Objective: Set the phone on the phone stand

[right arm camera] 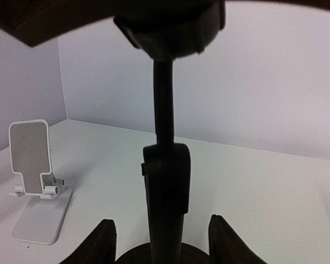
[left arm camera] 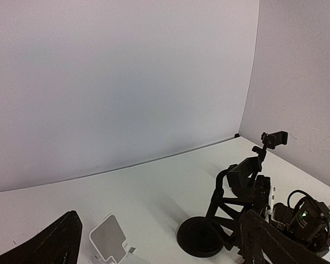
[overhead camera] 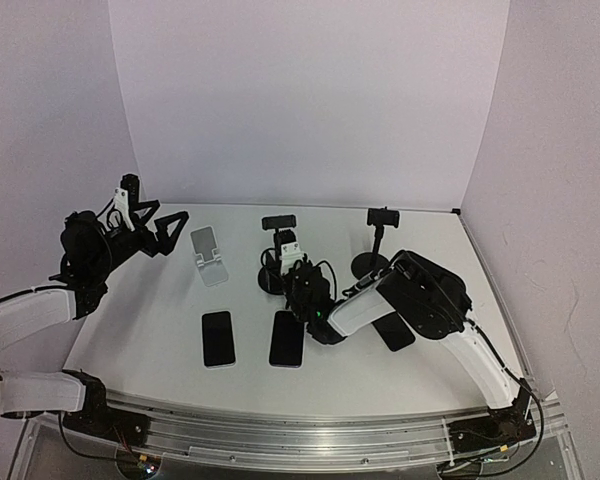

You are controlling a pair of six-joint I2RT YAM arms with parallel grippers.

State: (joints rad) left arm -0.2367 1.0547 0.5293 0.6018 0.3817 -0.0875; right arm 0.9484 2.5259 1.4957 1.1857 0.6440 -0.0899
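Right gripper [right arm camera: 160,236] jaws apart around the black stand [overhead camera: 272,262] post. Left gripper [overhead camera: 170,232] raised, jaws apart, empty. Three phones [overhead camera: 217,338] flat on surface [overhead camera: 150,320].

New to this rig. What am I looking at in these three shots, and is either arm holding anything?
Two robot arms are bolted at the table's near edge. The overhead view shows both; the other two come from a camera on each wrist.

On the table: three phones lying flat, left, middle and right, a white stand, and two black stands, middle and right.

The left gripper hangs open in the air, empty. The right gripper is open, its fingers either side of the middle black stand's post, not visibly clamping it. No phone is held.
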